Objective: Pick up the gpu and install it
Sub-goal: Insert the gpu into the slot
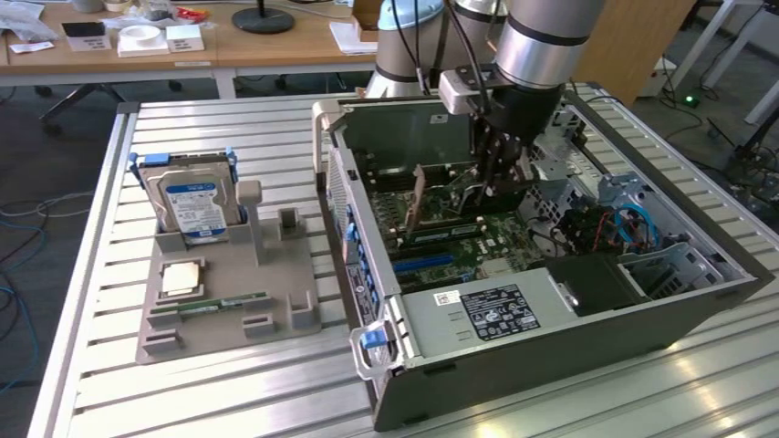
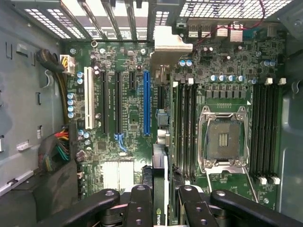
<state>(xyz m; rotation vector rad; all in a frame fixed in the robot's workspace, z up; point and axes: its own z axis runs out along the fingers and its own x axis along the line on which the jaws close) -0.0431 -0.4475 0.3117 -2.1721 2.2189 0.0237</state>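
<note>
Gpu [image 2: 160, 161]: held edge-on inside the open computer case [image 1: 681, 301], above the motherboard [image 2: 128, 118], just beside the long blue slot [image 2: 147, 101].
Gripper [image 2: 163, 201]: pinching the gpu from both sides.
Counter [image 1: 244, 401]: slatted metal, carrying the case and a grey holder [image 1: 280, 274].
Holder: a hard drive [image 1: 195, 210] stands upright in it.

The arm [image 1: 550, 35] is showing as a thick silver-grey tube with a dark band, narrowing into a black wrist section. A pale grey box [image 1: 468, 88] is sitting against that section, and thin black cables [image 1: 420, 41] are running alongside it. The gripper [image 2: 164, 191] is showing matte black linkage bars and fingers [image 2: 141, 208], each carrying round silvery pins [image 2: 110, 193] and small screw holes.
</note>
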